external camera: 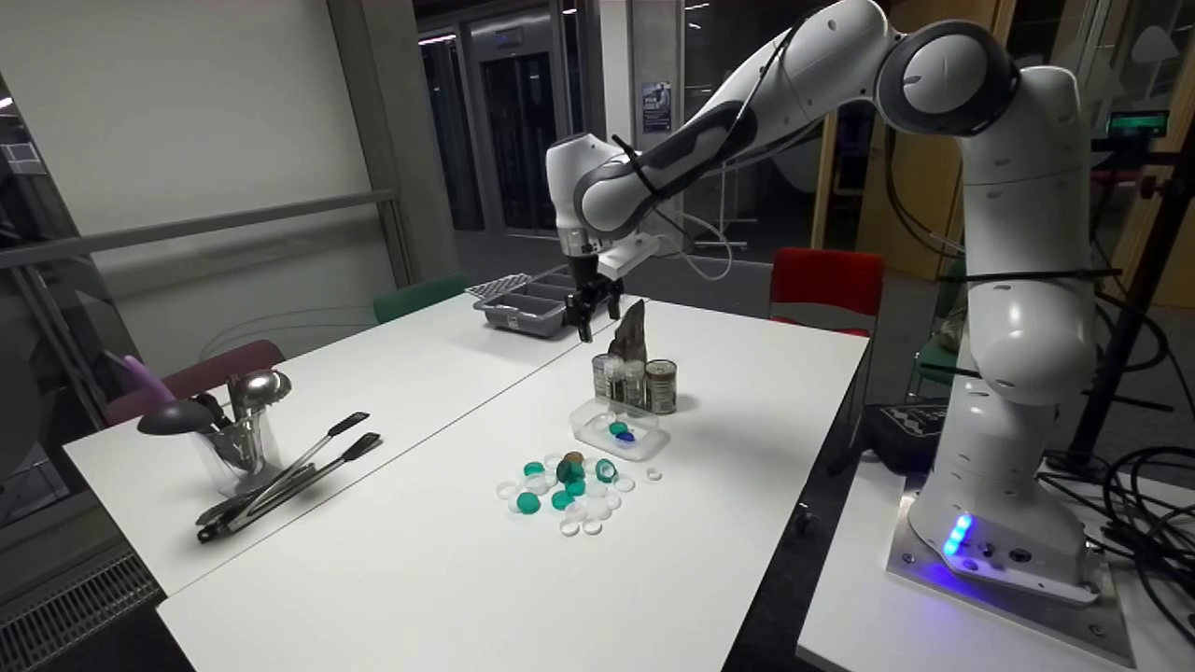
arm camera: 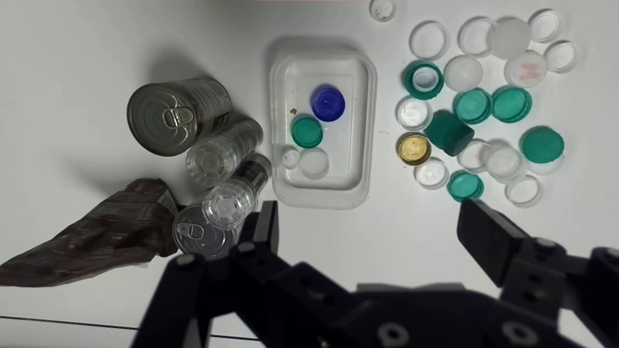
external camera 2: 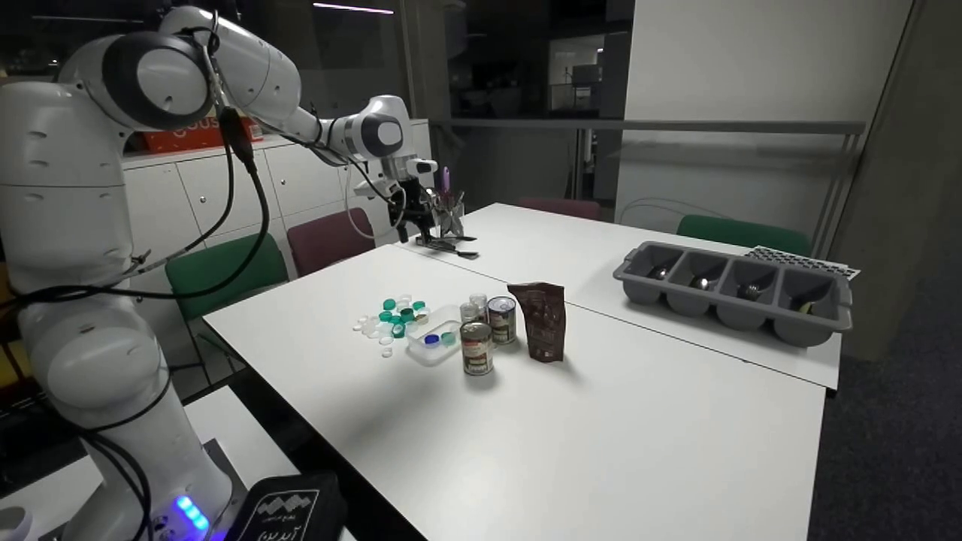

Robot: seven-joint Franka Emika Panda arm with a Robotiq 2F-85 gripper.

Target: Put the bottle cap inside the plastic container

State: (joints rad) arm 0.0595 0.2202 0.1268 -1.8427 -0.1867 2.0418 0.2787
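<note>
The clear shallow plastic container [arm camera: 349, 145] lies on the table in the wrist view, and shows in both exterior views [external camera: 597, 437] [external camera 2: 430, 356]. Inside it are a blue cap [arm camera: 328, 103], a green cap [arm camera: 307, 131] and two pale caps [arm camera: 314, 163]. Loose bottle caps, green, white, clear and one gold cap [arm camera: 414, 149], lie in a cluster beside the container. A small white cap [arm camera: 383, 8] lies apart from the cluster. My gripper [arm camera: 368, 210] is wide open and empty, raised above the table; it also shows in both exterior views [external camera: 599, 327] [external camera 2: 415, 237].
Two cans [arm camera: 159, 118] [arm camera: 198, 234], two clear-capped jars [arm camera: 213, 162] [arm camera: 229, 203] and an upright brown pouch [external camera 2: 543, 323] stand close beside the container. A grey compartment tray [external camera 2: 733, 289], tongs [external camera: 289, 485] and a utensil holder [external camera: 238, 453] stand farther off.
</note>
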